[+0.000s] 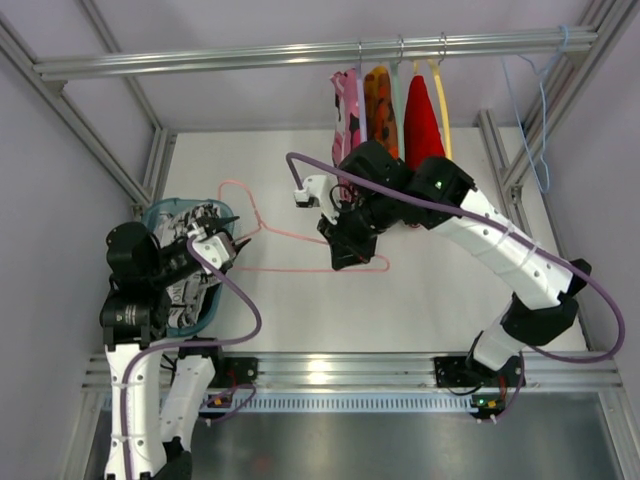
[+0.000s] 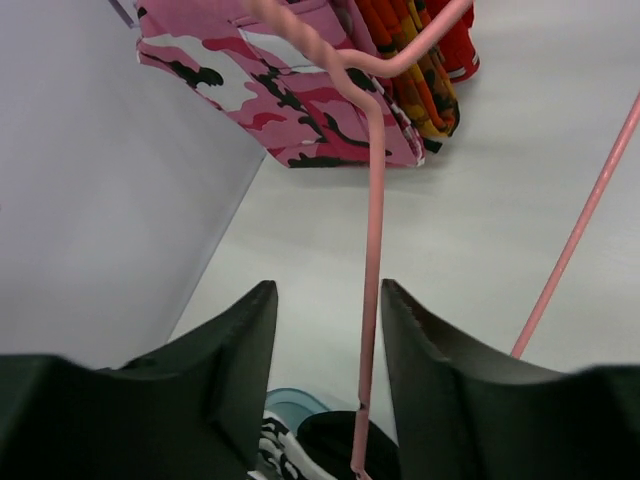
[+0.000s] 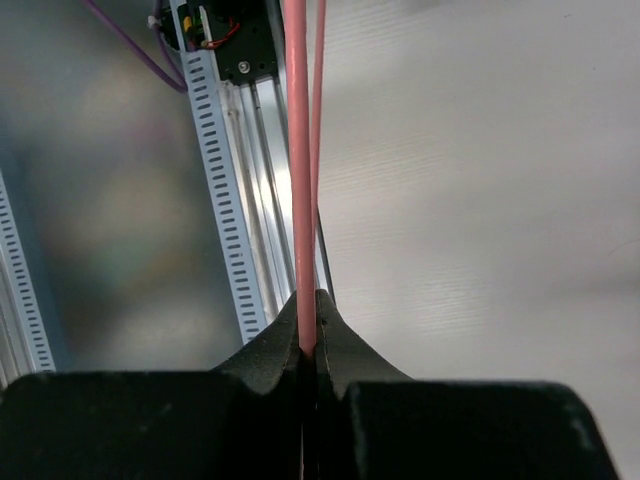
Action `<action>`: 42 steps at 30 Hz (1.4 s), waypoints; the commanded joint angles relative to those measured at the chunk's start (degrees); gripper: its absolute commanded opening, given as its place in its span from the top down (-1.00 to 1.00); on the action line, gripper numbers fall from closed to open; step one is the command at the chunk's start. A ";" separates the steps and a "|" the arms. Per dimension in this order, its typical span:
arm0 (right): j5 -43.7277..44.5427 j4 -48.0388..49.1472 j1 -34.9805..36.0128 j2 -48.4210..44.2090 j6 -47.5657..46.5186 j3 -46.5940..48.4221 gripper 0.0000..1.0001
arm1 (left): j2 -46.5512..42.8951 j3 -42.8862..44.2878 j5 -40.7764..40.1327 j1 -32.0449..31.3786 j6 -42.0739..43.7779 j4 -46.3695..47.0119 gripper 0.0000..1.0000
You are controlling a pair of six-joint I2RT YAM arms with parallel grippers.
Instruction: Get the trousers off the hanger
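Observation:
The salmon-pink wire hanger point(image 1: 300, 270) is held bare above the table, its hook point(image 1: 235, 184) to the left. My right gripper point(image 1: 342, 258) is shut on its wire, seen pinched between the jaws in the right wrist view point(image 3: 308, 295). My left gripper point(image 1: 231, 239) is open at the hanger's neck; in the left wrist view point(image 2: 328, 290) the wire point(image 2: 374, 230) runs between the fingers, close to the right one, without being gripped. The newspaper-print trousers point(image 1: 185, 226) lie bunched in the teal basket point(image 1: 158, 211) under the left gripper, and a bit of them shows in the left wrist view point(image 2: 262, 450).
Pink camouflage point(image 1: 347, 115), orange point(image 1: 380, 108) and red point(image 1: 422, 122) garments hang from the rail point(image 1: 250, 56) at the back, with a yellow hanger point(image 1: 441, 100) and a pale blue hanger point(image 1: 541, 100). Aluminium frame posts stand on both sides, and a slotted rail point(image 3: 235, 200) runs along the near edge.

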 commanded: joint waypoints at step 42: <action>14.22 0.39 -67.75 -53.70 5.94 -25.53 1.00 | 21.68 20.06 -15.43 0.20 -64.06 6.51 -0.96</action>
